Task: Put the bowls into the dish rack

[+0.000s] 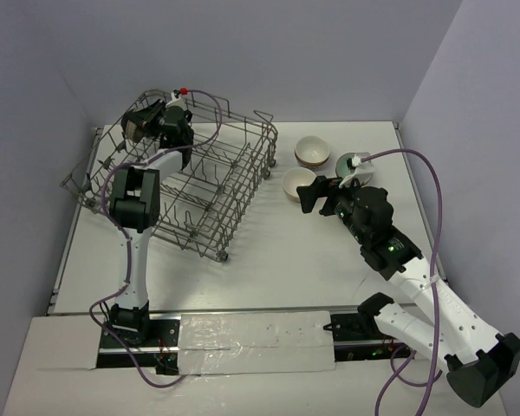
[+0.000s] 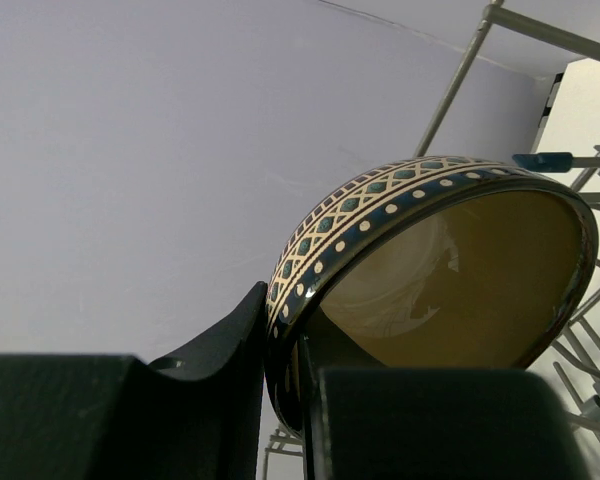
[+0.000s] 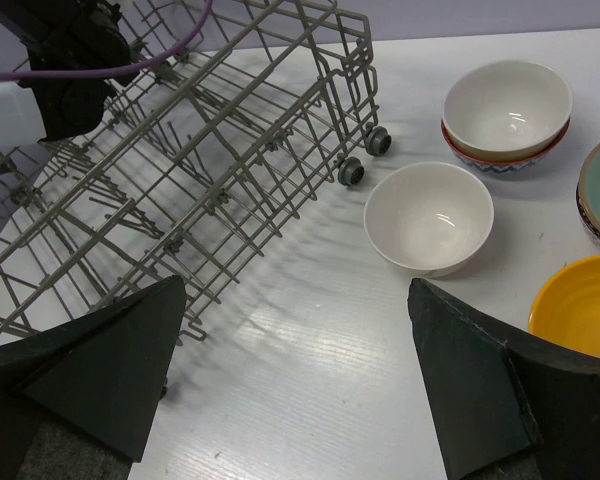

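Bowl: we hold the blue-patterned bowl over the dish rack's far-left corner | handling: we judge it rigid, glaze-slick and chippable, best taken across the rim | jaws: left gripper pinching its rim; right gripper spread wide, high above the table

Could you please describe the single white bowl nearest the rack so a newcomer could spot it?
Find the big grey wire dish rack. Just off its wheeled corner sits the white bowl. It is unstacked, unlike the stacked pair behind it.
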Action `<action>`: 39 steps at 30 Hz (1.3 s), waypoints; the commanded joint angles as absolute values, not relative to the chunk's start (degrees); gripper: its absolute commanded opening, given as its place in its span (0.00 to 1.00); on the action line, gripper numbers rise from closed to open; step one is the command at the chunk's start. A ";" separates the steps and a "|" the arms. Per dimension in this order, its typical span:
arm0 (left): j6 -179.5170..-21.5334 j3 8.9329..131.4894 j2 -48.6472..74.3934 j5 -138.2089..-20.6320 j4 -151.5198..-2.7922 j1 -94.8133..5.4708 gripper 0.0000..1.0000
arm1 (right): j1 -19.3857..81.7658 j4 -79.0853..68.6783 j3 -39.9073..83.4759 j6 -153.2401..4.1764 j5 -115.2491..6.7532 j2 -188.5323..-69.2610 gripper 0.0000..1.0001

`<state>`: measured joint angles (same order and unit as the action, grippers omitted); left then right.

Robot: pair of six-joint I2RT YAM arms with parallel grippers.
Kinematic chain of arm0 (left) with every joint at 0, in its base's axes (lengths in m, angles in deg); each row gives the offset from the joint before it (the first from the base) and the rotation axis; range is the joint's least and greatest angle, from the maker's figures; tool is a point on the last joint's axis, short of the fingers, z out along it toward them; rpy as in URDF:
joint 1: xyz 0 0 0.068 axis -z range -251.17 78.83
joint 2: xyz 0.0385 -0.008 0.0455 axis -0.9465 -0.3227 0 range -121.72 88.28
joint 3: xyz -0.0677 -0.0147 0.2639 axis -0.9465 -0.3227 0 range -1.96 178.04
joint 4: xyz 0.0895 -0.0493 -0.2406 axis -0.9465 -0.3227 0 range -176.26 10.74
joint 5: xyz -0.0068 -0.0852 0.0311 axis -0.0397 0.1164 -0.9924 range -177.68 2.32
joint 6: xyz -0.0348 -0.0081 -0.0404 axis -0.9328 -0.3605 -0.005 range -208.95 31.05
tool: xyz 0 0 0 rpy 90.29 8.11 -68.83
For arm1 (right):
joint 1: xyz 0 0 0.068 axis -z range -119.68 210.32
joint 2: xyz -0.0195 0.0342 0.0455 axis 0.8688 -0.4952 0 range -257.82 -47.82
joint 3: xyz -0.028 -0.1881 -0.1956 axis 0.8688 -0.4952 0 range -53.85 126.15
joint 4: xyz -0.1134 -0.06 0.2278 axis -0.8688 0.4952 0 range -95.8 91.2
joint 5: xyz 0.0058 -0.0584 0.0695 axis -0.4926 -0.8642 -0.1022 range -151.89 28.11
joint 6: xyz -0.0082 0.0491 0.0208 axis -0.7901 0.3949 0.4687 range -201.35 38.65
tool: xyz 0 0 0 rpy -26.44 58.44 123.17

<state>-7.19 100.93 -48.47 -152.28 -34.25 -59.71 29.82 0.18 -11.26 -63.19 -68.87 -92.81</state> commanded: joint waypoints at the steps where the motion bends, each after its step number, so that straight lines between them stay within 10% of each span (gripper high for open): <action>1: -8.35 102.10 -47.86 -152.11 -31.62 -58.87 0.00 | 29.91 -2.20 -11.31 -62.98 -69.01 -92.02 1.00; 39: -18.45 101.84 -47.25 -148.94 -42.16 -58.51 0.61 | 29.91 -1.14 -10.43 -63.42 -68.92 -91.58 1.00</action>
<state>-13.51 100.04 -51.05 -150.44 -40.37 -58.24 29.82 0.20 -11.26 -63.19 -68.87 -92.17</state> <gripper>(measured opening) 0.596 0.997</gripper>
